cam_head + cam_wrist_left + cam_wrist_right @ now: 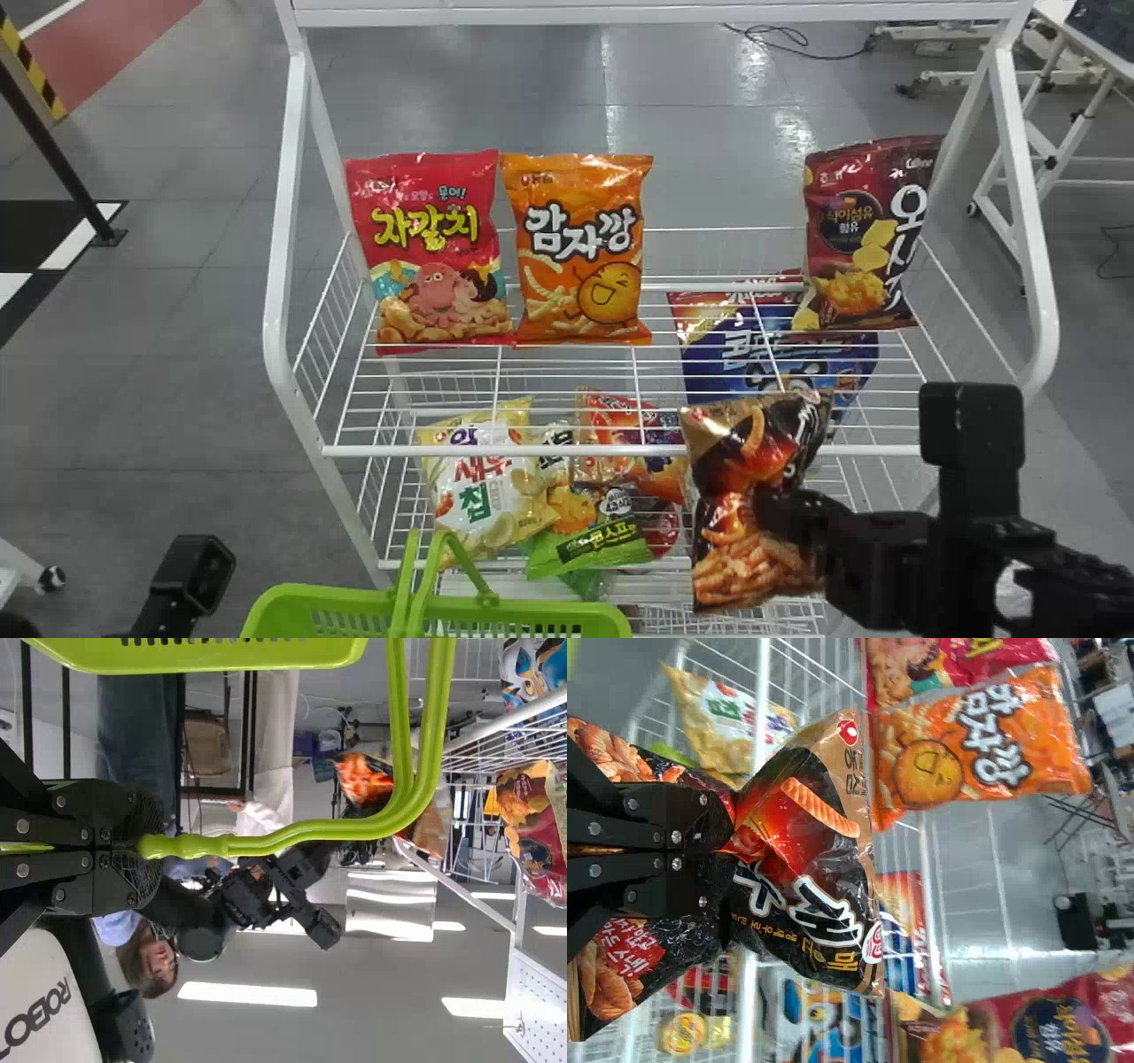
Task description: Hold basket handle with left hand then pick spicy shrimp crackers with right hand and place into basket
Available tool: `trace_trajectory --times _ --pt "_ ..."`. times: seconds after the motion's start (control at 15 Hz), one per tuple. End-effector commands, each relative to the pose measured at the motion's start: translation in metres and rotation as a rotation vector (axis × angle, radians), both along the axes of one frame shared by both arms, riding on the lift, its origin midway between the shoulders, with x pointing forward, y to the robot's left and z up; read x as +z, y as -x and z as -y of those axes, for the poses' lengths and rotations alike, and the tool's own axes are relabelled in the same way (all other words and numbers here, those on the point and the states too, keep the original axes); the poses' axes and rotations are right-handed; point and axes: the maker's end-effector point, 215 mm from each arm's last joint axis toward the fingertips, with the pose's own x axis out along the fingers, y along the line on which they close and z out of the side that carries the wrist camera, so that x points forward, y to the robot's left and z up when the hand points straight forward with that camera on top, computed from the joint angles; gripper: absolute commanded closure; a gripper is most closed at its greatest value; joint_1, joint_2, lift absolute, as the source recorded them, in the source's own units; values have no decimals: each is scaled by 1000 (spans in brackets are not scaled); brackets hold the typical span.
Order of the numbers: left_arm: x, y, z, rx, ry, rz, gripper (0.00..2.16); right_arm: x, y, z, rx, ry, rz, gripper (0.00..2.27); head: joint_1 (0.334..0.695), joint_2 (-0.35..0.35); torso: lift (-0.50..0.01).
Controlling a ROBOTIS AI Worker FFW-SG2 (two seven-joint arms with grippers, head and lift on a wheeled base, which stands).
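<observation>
At the head view's lower right, the right gripper [784, 512] pinches the spicy shrimp crackers [749, 567] near the bag's middle, its fingers seemingly almost together. The left gripper [133, 847] clamps the handle [310, 829] of the basket [532, 611], bottom left of centre.

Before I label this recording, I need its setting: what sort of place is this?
Probably a lab or workshop mocked up as a snack shop: snack bags on a white rack, a green basket before it, and a wheeled stand on the grey floor behind.
</observation>
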Motion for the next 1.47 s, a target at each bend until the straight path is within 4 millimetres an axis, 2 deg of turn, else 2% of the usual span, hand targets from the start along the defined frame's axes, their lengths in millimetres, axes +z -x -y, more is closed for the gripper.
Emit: trace_trajectory --times 0.0,0.2,0.53,0.8,0.93,1.13,1.33,1.4 --pt "0 -4 0 8 6 -4 2138 -15 35 -8 41 -22 -112 2219 695 41 -7" --pt "-1 -4 2 3 12 -10 2138 -19 64 -34 111 -132 -185 2219 695 77 -7" --pt "-1 1 11 -9 25 -14 2142 -5 103 -75 222 -282 -276 2216 695 158 -7" --pt "-1 2 14 -8 31 -13 2142 27 103 -103 277 -370 -232 2216 695 212 -7" --pt "0 2 15 -8 34 -11 2142 32 104 -111 297 -391 -230 2216 695 244 -7" --pt "3 -1 14 -4 39 -6 2142 26 112 -125 326 -425 -265 2216 695 270 -7" --pt "6 -3 13 2 49 0 2142 7 129 -150 376 -466 -344 2199 695 313 -7" --pt "8 -4 12 3 53 3 2142 1 135 -159 395 -478 -373 2108 695 330 -7"
